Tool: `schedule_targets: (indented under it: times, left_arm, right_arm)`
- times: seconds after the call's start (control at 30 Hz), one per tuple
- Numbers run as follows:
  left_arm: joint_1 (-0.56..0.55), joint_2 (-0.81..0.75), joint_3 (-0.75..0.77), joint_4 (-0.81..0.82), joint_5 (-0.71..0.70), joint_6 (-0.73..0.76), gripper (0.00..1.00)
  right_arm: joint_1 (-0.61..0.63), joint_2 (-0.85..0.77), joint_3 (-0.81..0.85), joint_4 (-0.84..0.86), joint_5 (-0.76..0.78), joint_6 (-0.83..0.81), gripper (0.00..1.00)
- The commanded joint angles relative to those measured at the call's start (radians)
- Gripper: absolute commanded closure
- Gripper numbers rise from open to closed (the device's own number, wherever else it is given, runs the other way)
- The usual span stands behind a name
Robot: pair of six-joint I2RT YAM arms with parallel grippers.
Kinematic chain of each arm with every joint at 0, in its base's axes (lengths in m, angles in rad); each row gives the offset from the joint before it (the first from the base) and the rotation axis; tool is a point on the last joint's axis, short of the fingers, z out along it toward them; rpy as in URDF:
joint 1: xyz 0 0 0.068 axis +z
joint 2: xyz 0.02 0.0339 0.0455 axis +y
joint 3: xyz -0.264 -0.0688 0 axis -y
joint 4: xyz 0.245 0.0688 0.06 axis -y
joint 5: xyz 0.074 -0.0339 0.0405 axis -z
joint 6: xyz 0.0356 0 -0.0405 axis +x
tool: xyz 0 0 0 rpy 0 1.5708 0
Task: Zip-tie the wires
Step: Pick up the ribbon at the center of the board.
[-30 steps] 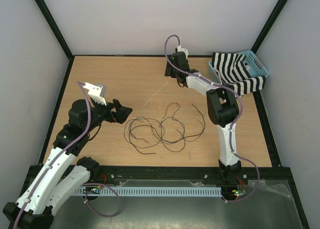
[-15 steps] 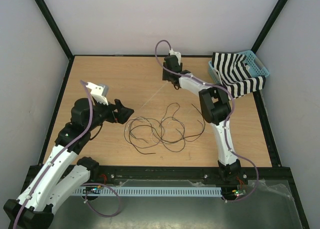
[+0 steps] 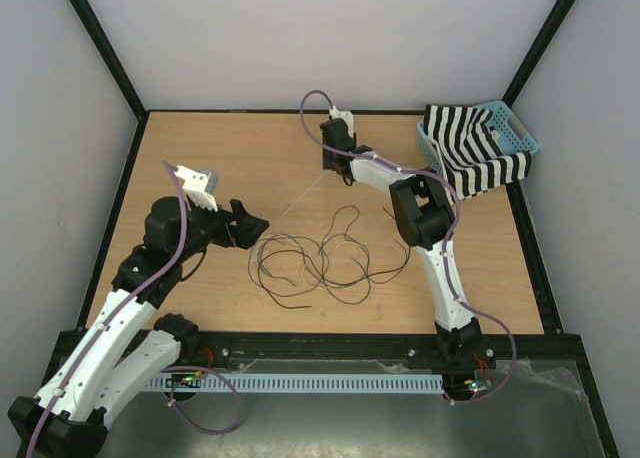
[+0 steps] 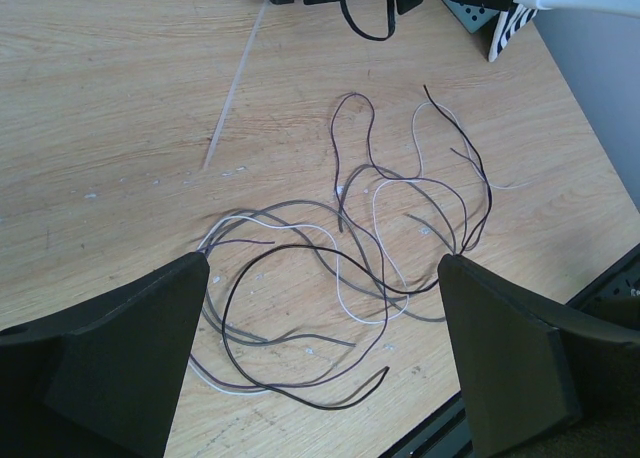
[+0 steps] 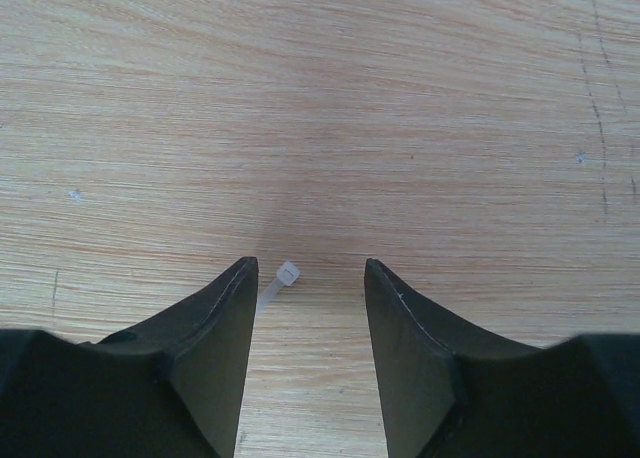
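Observation:
The wires [image 3: 330, 258] lie in loose dark loops with a few pale strands on the wooden table [image 3: 200, 158], also filling the middle of the left wrist view [image 4: 360, 248]. The zip tie [image 3: 303, 196] is a thin whitish strip slanting from above the wires toward the back. My left gripper [image 3: 247, 224] stands wide open at the wires' left edge, well above them [image 4: 322, 268]. My right gripper [image 3: 336, 168] hovers low at the zip tie's far end, open. The zip tie's square head [image 5: 287, 274] lies between its jaws [image 5: 308, 268], close to the left finger [image 5: 225, 318], untouched.
A blue basket [image 3: 520, 133] holding a black-and-white striped cloth [image 3: 470, 148] stands at the back right corner. Black frame posts and grey walls bound the table. A black rail [image 3: 330, 343] runs along the near edge.
My right arm has come down toward the zip tie's far end, and its jaws have narrowed. The left arm has barely shifted.

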Motion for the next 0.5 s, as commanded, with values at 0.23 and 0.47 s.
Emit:
schedule_targets:
  times: [0.23, 0.47]
  left_arm:
    - [0.006, -0.002, -0.007, 0.005, 0.005, 0.006, 0.01]
    - [0.006, -0.005, 0.001, -0.006, 0.004, 0.014, 0.01]
  right_arm:
    - [0.015, 0.037, 0.028, -0.021, 0.022, 0.0, 0.47]
    - [0.022, 0.043, 0.028, -0.021, 0.016, -0.006, 0.54]
